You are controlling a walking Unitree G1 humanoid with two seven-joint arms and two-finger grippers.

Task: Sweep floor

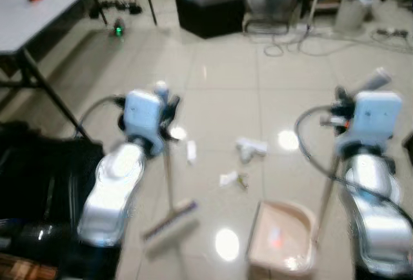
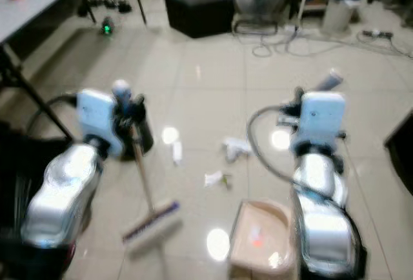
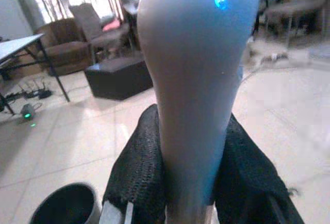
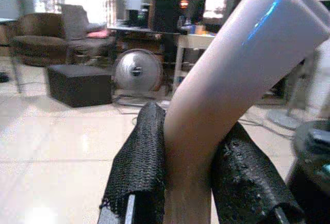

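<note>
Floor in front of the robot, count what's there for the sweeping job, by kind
Broom: 1
Dustpan: 1
Scraps of white litter: 3 —
Total: 5

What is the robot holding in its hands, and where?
The left gripper holds the broom by its handle top; the right gripper holds the dustpan by its handle top.

Glossy tiled floor, white paper scraps scattered, dustpan resting, broom head touching
</note>
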